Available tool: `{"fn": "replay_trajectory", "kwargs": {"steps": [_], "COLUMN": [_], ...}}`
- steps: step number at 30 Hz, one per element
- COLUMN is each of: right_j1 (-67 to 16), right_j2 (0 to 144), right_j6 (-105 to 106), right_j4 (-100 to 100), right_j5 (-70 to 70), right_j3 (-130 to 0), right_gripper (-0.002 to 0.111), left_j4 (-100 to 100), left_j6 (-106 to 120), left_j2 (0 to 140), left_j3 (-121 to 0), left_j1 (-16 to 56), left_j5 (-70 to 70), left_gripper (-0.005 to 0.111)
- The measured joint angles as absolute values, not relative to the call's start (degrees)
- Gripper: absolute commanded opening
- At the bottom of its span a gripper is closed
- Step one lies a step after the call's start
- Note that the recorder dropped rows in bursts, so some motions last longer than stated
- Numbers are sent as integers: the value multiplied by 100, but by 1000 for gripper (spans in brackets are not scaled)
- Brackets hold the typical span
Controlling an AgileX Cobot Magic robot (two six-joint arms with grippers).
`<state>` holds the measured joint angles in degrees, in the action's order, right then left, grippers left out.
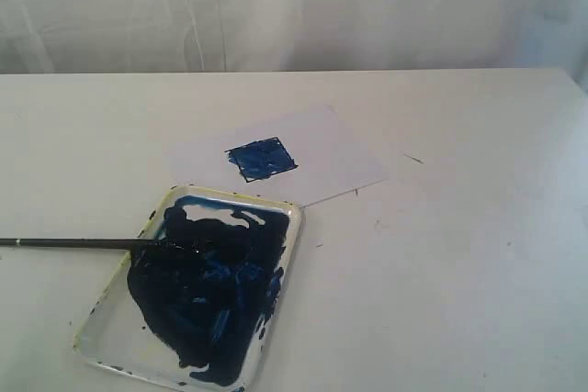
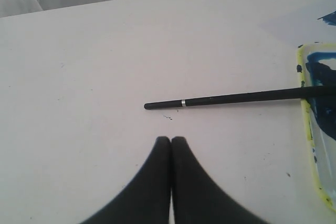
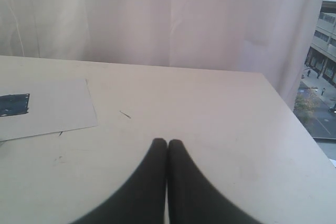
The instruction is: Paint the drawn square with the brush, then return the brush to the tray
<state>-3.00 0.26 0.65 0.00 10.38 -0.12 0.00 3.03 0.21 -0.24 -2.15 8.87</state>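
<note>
In the exterior view, the tray (image 1: 92, 335) is seen on the white table (image 1: 478, 254), its floor smeared thickly with dark blue paint. The brush (image 1: 83, 243) is laid across the tray's rim, with the handle run out toward nine o'clock and cut off by the frame edge. Its tip is lost in the dark paint and cannot be made out. The drawn square (image 1: 262, 159) is found at about one o'clock from the tray, on a white paper sheet (image 1: 340, 149), and its interior is filled with blue. The tray's near corner is cut off by the frame.

In the left wrist view, the left gripper (image 2: 171, 140) is shown with its two dark fingers pressed together – nothing is pinched and nothing is touched. The brush (image 2: 236, 98) is seen lying on the table just beyond the fingertips, apart from them, with its far end passed over the yellowish rim of the tray (image 2: 311, 150). Only a strip of the tray is shown, the rest being cut off. A blue sliver at the frame edge is too partial to be named.

In the right wrist view, the right gripper (image 3: 167, 141) is likewise closed tight and empty, held over bare table. The paper sheet (image 3: 52, 103) and the drawn square (image 3: 13, 104) are seen well apart from it – the square is clipped by the frame edge. A pale curtain (image 3: 157, 14) is hung behind the table.
</note>
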Motion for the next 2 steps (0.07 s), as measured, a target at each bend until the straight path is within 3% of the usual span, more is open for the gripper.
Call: {"fn": "replay_trajectory", "kwargs": {"steps": [2], "right_j1": [-300], "right_j2": [26], "right_j6": [65], "right_j4": [0], "right_j5": [1038], "right_j3": [-12], "right_gripper": [0], "left_j4": [0], "left_j6": [303], "left_j2": [21], "left_j3": [-24], "left_j1": [-215], "left_j5": [887], "left_gripper": [0]}}
